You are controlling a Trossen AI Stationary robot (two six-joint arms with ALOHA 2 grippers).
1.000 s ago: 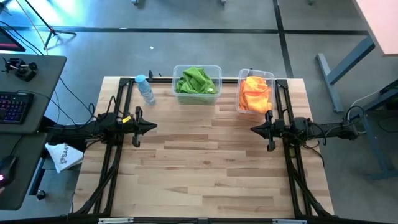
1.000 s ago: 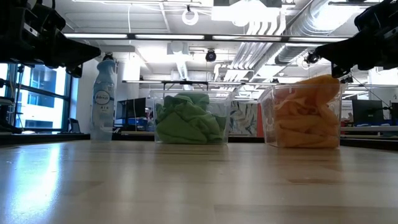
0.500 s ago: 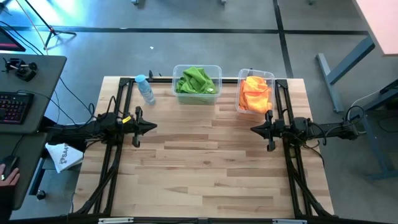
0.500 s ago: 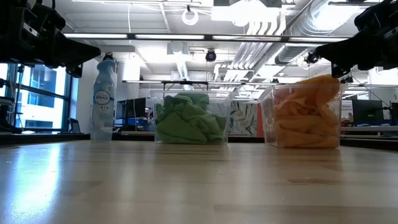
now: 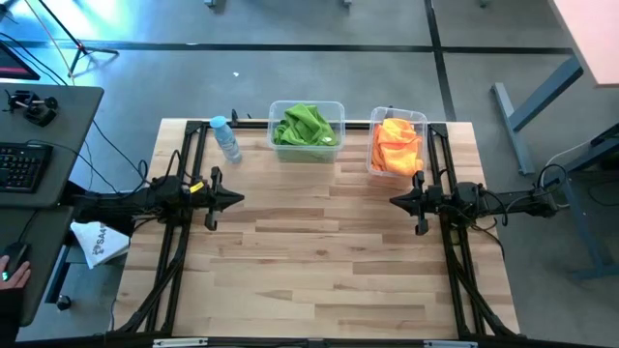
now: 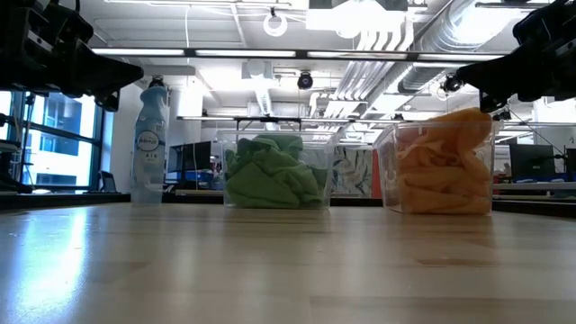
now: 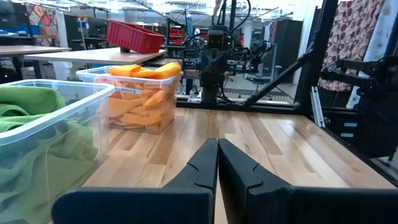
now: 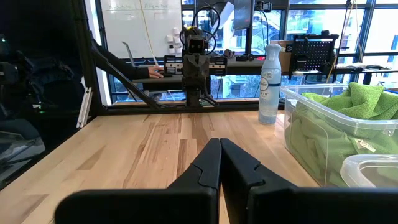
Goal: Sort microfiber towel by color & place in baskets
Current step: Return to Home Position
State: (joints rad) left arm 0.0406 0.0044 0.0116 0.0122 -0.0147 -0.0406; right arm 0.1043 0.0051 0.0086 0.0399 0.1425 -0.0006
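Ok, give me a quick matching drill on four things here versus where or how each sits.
1. green towels
2. orange towels
3. blue-capped bottle
4. left gripper

a. in the narrower tub
b. standing beside the wider tub
c. in the wider tub
d. shut, above the table

Pairs: 1-c, 2-a, 3-b, 4-d.

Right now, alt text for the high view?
Green towels fill the wider tub and orange towels the narrower tub at the far edge of the table, a spray bottle beside them. Left gripper and right gripper hover shut, facing each other.
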